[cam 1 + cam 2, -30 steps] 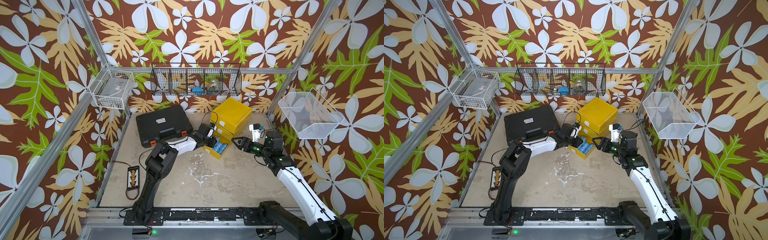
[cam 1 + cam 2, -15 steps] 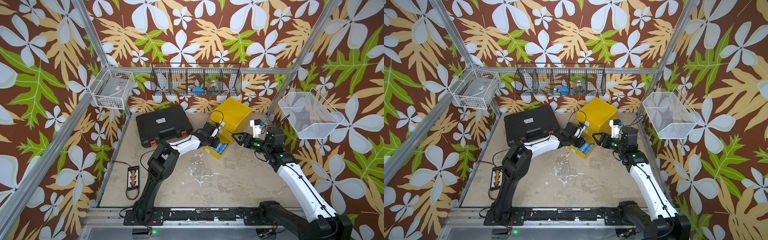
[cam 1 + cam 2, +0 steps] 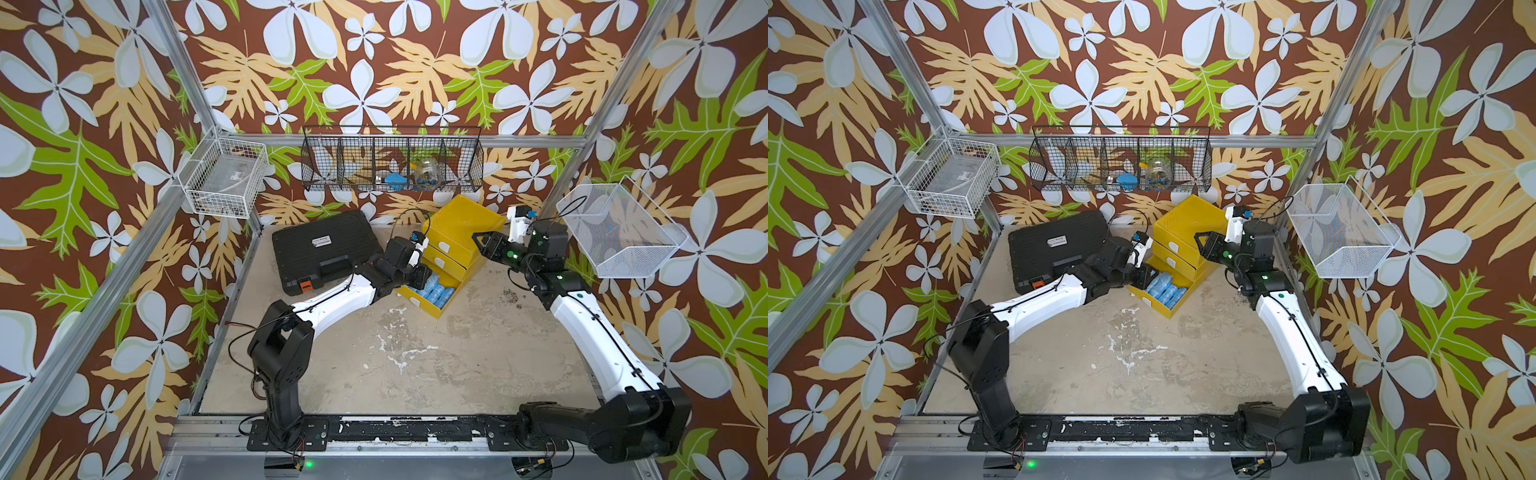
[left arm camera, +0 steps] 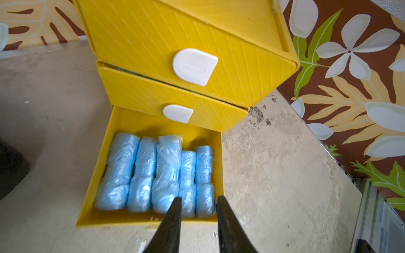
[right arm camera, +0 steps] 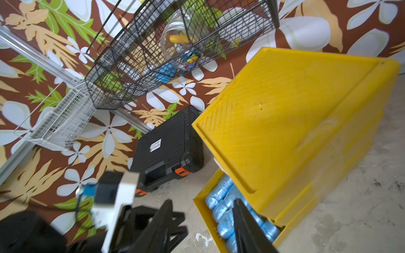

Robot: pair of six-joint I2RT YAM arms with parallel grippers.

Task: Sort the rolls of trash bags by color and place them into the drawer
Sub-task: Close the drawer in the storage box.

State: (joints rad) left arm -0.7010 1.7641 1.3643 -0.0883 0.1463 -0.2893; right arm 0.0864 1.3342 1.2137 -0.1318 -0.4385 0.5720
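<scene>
The blue rolls of trash bags [image 4: 157, 173] lie side by side in the open bottom drawer [image 4: 122, 222] of the yellow box of drawers [image 3: 465, 220] on the bench [image 3: 415, 365]. The left pincer [image 4: 199, 198] hangs over the drawer's front edge, jaws a little apart, holding nothing. The right pincer [image 5: 202, 201] is beside the top of the yellow box, jaws apart and empty.

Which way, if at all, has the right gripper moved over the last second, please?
Yes: the right gripper moved away from the open drawer, rearward, and now sits beside the cabinet top.
</scene>
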